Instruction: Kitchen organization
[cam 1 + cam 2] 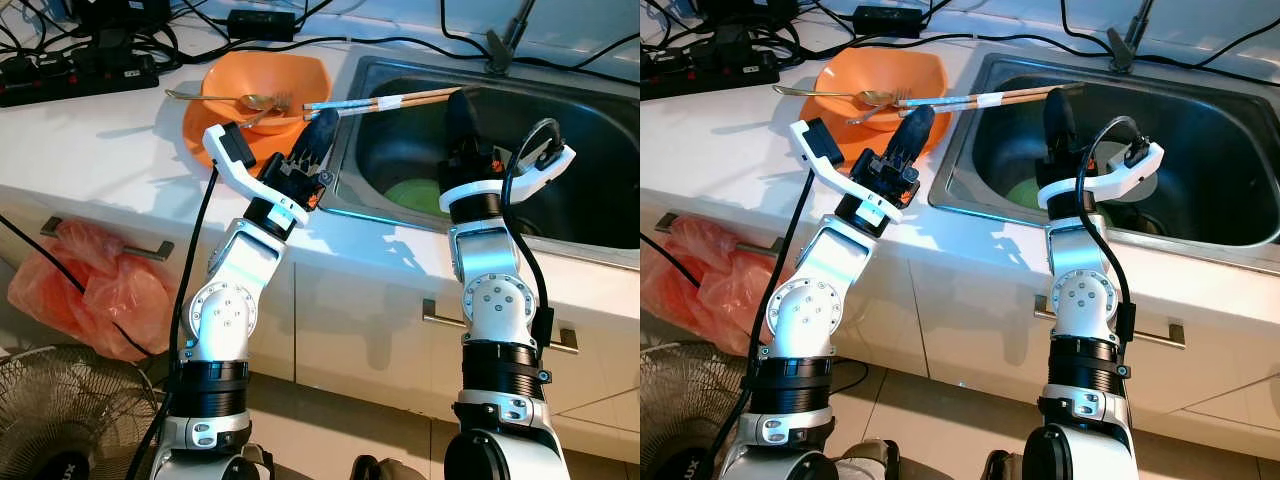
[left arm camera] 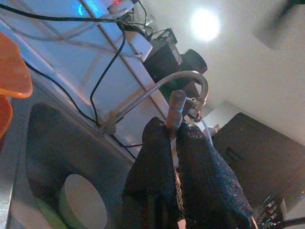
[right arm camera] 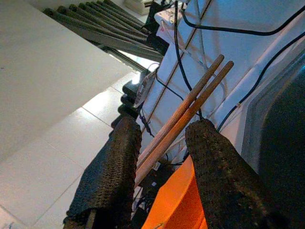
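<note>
A pair of wooden chopsticks (image 1: 400, 101) with a pale band lies level over the left rim of the steel sink (image 1: 345, 170). My left gripper (image 1: 322, 112) is shut on the chopsticks' left end, beside the orange bowl (image 1: 230, 110). A metal spoon (image 1: 225, 97) and a fork lie in that bowl. My right gripper (image 1: 460, 105) is raised above the sink, open, at the chopsticks' right end. In the right wrist view the chopsticks (image 3: 190, 102) pass between its two spread fingers (image 3: 112, 167). In the left wrist view a stick end (image 2: 177, 102) pokes out past the closed fingers (image 2: 200, 167).
A green dish (image 1: 415, 195) and a pale bowl (image 2: 83, 205) lie in the sink. The faucet base (image 1: 505, 40) stands behind it. A power strip (image 1: 70, 75) and cables crowd the back left counter. A pink bag (image 1: 90, 280) hangs on a drawer handle above a fan (image 1: 60, 410).
</note>
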Available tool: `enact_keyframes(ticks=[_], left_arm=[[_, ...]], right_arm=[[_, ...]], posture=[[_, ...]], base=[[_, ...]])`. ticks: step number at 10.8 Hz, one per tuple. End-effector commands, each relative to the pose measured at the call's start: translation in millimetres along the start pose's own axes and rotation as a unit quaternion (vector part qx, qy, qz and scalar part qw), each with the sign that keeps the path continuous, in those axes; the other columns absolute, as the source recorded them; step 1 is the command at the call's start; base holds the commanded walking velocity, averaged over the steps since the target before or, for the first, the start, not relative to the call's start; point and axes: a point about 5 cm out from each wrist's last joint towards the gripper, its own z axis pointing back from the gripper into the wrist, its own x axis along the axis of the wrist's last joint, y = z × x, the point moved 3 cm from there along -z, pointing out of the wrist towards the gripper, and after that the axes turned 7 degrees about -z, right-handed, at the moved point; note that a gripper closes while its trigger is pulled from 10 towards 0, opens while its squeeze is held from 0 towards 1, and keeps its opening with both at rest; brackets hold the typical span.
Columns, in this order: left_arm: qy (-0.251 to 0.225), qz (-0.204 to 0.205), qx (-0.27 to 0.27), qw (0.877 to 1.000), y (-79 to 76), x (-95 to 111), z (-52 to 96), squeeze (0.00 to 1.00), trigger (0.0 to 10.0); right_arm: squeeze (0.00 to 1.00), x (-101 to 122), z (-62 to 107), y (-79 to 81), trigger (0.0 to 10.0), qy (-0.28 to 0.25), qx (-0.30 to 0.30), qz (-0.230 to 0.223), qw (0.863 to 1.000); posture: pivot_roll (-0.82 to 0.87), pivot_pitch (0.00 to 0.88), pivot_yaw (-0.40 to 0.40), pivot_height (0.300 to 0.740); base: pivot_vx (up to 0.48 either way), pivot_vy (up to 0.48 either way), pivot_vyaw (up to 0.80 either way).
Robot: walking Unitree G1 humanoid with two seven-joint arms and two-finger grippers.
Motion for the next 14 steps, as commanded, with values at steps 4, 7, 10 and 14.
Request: enact_keyframes(ticks=[4, 7, 10, 14], left_arm=[[0.011, 0.018, -0.031, 0.999, -12.9, -9.1, -0.1, 0.0, 10.0], [0.016, 0.02, -0.041, 0.999, -16.3, -10.0, 0.3, 0.0, 10.0], [0.011, 0.019, -0.043, 0.999, -17.2, -7.9, 0.0, 0.0, 10.0], [0.013, 0.025, -0.051, 0.998, -18.8, -8.1, 0.7, 0.0, 10.0]], right_arm=[[0.0, -8.8, 3.2, 2.5, 10.0, 0.003, 0.0, -0.009, 1.0], [0.0, -8.6, 3.5, 1.0, 10.0, 0.004, -0.003, -0.008, 1.0], [0.0, -8.9, 3.6, -0.6, 10.0, 0.005, -0.005, -0.007, 1.0], [0.0, -10.5, 4.2, -2.5, 10.0, 0.01, -0.005, -0.002, 1.0]], posture=[[0.22, 0.128, -0.02, 0.74], [0.22, 0.129, -0.022, 0.74], [0.22, 0.13, -0.022, 0.74], [0.23, 0.123, -0.022, 0.74]], base=[[0.0, 0.0, 0.0], [0.0, 0.0, 0.0], [0.0, 0.0, 0.0], [0.0, 0.0, 0.0]])
